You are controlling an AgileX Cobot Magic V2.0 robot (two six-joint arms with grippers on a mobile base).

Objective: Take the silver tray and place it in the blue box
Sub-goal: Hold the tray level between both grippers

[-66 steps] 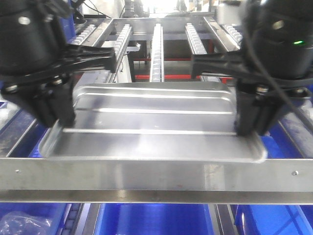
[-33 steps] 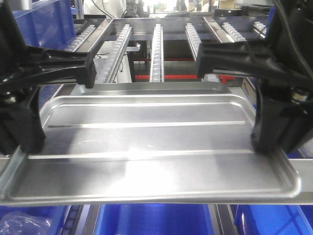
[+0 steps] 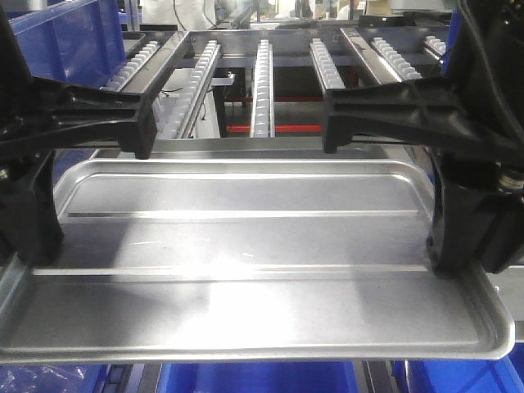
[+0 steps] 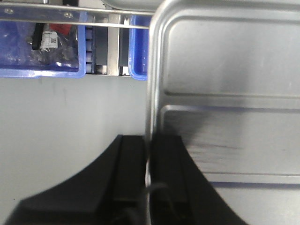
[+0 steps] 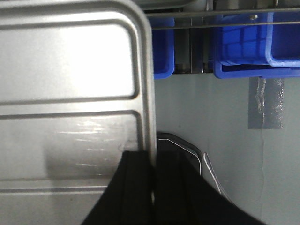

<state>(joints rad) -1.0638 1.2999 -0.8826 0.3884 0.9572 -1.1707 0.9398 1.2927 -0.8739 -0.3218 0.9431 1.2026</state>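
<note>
- Across the silver tray (image 3: 246,246), at its two short ends, both arms have hold. The left gripper (image 4: 149,164) has its fingers (image 4: 129,183) clamped over the left rim, one inside and one outside. The right gripper (image 5: 153,178) pinches the right rim the same way.
- The tray hangs roughly level between them, off any support, in front of the roller rack (image 3: 262,74). The wrist views show grey floor (image 4: 61,117) beneath it.
- A blue box (image 3: 262,381) shows just under the tray's near edge, lower than it.
- My read on handling: it is thin, stiff sheet metal and probably light. It is also wide and polished, so it could slide or pivot in a narrow rim pinch.
- I'd hold at mid-length of each short rim, the two grips opposite each other, and move both arms matched so the tray doesn't twist.
</note>
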